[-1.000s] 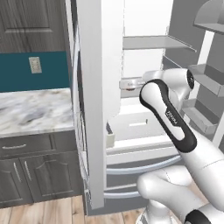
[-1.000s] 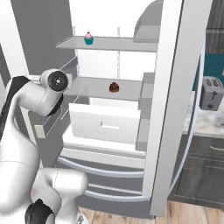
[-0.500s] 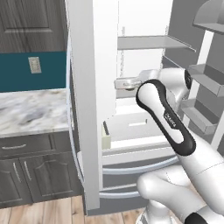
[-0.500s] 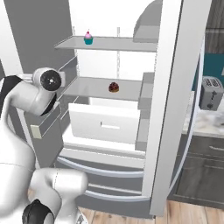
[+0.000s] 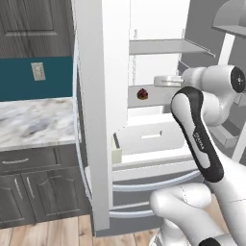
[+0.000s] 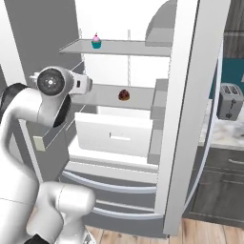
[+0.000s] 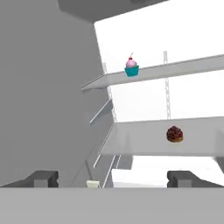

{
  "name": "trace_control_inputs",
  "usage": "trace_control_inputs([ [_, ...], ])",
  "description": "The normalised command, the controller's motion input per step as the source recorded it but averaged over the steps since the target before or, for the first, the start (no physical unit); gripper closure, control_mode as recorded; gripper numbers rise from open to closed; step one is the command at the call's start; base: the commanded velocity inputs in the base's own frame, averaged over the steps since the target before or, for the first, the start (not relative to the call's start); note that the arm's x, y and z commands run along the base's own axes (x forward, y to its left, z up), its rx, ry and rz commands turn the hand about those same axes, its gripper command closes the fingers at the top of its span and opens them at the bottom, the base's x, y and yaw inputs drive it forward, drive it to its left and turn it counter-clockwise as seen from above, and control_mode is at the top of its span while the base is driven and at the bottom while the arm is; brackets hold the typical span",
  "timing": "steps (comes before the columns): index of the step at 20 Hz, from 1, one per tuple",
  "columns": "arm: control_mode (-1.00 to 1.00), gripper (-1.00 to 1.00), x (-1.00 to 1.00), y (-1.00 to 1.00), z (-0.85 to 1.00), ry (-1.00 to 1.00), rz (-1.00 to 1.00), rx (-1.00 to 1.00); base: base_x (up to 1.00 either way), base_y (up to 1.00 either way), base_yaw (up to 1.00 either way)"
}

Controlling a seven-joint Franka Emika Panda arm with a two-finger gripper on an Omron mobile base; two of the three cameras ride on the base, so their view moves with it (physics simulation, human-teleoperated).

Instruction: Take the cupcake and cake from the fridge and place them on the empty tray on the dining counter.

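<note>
Fridge point(image 6: 190, 95) doors open. Cupcake point(image 7: 131, 67) near upper shelf's left end; cake point(image 7: 174, 134) on shelf below, mid-shelf. Gripper point(image 7: 113, 179) spread wide, empty, well short of both.

Both base views look forward into the open fridge point(image 5: 144, 144) from behind the arm; the hand view faces its shelves.

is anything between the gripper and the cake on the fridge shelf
Nothing visible. In the hand view the open gripper looks straight into the fridge, and the cake sits alone on the lower shelf with bare shelf around it. The cupcake is on the shelf above, out of the path.
</note>
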Motion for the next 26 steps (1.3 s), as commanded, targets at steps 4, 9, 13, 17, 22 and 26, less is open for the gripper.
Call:
trace_control_inputs([
  [4, -1.0, -1.0, 0.0, -0.63, 0.0, 0.28, -0.29, -0.14, 0.0, 0.0, 0.0],
  [9, -1.0, -1.0, -0.14, -0.27, -0.1, 0.15, -0.11, -0.08, 0.0, 0.0, 0.0],
  [13, -1.0, -1.0, -0.27, 0.0, -0.18, 0.02, 0.03, -0.01, 0.0, 0.0, 0.0],
  [17, -1.0, -1.0, -0.22, 0.0, -0.14, 0.0, 0.16, 0.0, 0.0, 0.0, 0.0],
  [22, -1.0, -1.0, -0.13, 0.01, -0.06, -0.01, 0.21, 0.0, 0.0, 0.0, 0.0],
  [26, 1.0, -1.0, 0.0, 0.14, -0.1, 0.0, 0.1, -0.05, 0.0, 0.04, 0.02],
])
